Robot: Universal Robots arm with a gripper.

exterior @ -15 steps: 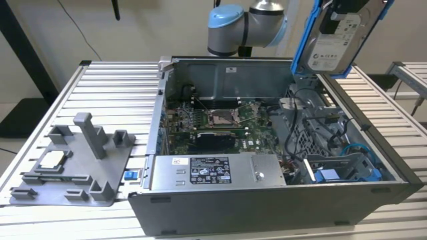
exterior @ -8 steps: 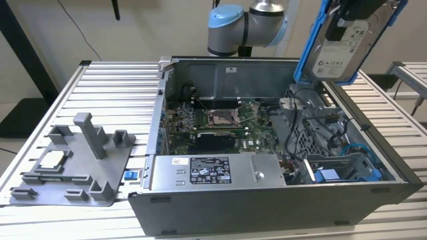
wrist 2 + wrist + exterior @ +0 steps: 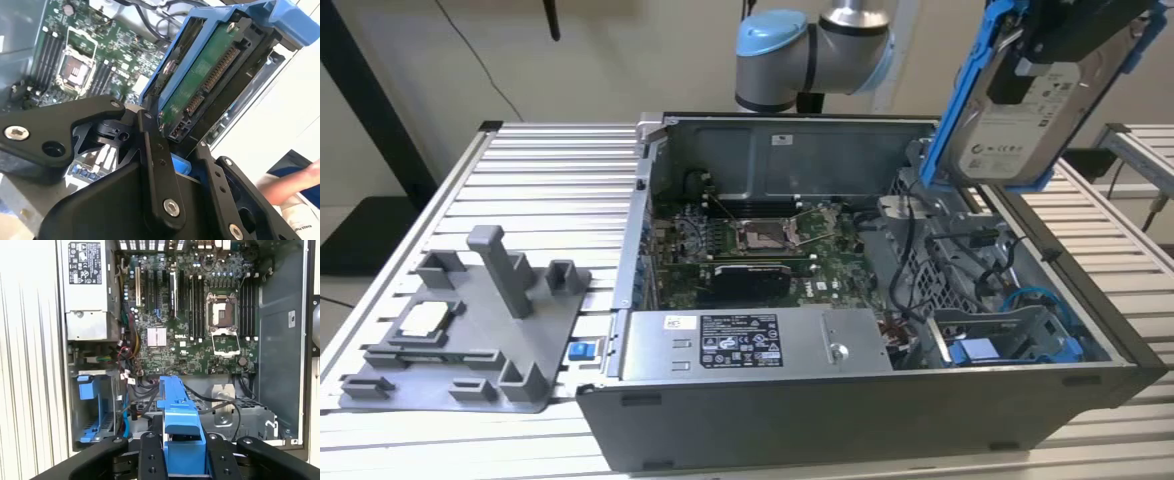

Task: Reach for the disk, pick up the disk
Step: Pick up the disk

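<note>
The disk (image 3: 1017, 128), a silver drive with a white label in a bright blue bracket (image 3: 958, 110), hangs tilted in the air above the far corner of the open computer case on the exterior view's right. My gripper (image 3: 1047, 55) is shut on it from above. In the second wrist view the disk's green circuit board (image 3: 200, 85) shows between my black fingers (image 3: 152, 150). In the first wrist view the blue bracket (image 3: 176, 410) is clamped in my gripper (image 3: 182, 452), high over the case.
The open case (image 3: 854, 410) holds a motherboard (image 3: 761, 240), a labelled power-supply box (image 3: 747, 342) and a blue drive bay (image 3: 1014, 340). A grey fixture (image 3: 467, 330) with a small square chip (image 3: 427, 318) lies at the exterior view's left. A person's hand (image 3: 295, 182) is nearby.
</note>
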